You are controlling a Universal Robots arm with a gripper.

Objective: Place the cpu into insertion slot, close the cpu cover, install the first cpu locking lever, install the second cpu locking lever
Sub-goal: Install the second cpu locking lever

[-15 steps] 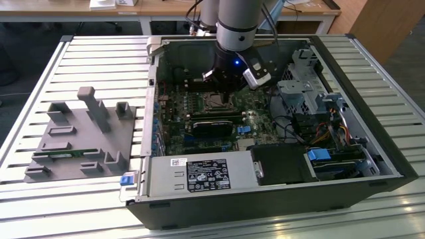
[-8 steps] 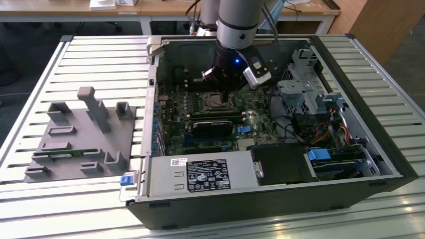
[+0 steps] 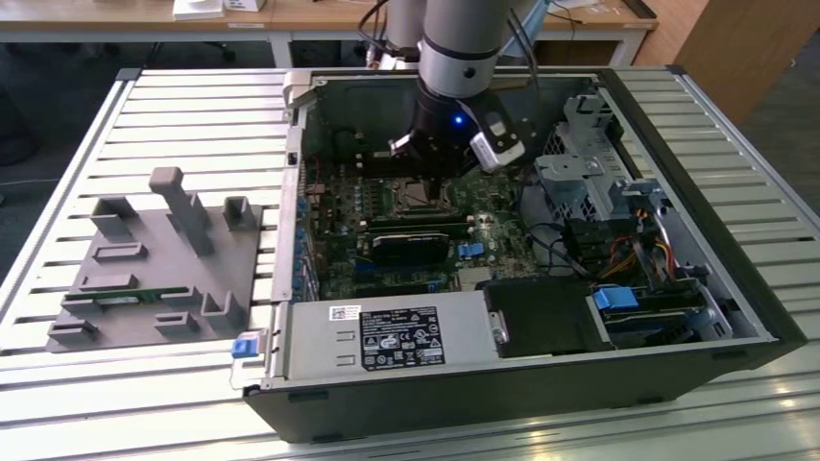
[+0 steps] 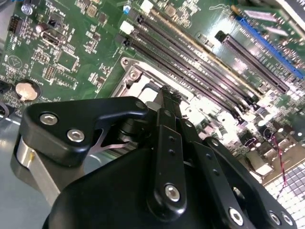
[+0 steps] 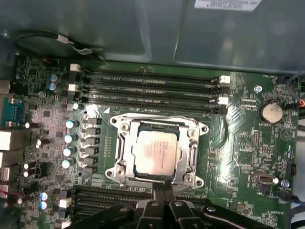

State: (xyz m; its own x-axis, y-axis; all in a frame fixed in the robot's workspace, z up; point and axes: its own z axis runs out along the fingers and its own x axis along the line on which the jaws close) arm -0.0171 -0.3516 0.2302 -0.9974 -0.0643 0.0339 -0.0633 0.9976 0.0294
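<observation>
The arm reaches down into an open computer case (image 3: 717, 288) lying on its side on a slatted table (image 3: 167, 106). Off to the exterior view's left of the case sits a grey fixture block (image 3: 154, 269). Inside the case, a drive cage (image 3: 583, 173) and a bundle of cables (image 3: 628, 254) crowd the side of the claw toward the exterior view's right, and a silver-grey power supply (image 3: 384, 338) fills the near wall.

On the green motherboard (image 5: 248, 152), long memory slots (image 5: 152, 88) run on the far side of the socket from the claw. The claw (image 5: 163, 187) hangs just above the near rim of the insertion slot (image 5: 125, 157). Its fingers (image 4: 167, 102) look pressed together with nothing between them, though I can't swear the tips aren't brushing the rim.

The cpu (image 5: 156, 150) lies flat in the socket, right beyond the fingertips. The cpu cover (image 5: 193, 152) appears to be down around it.
</observation>
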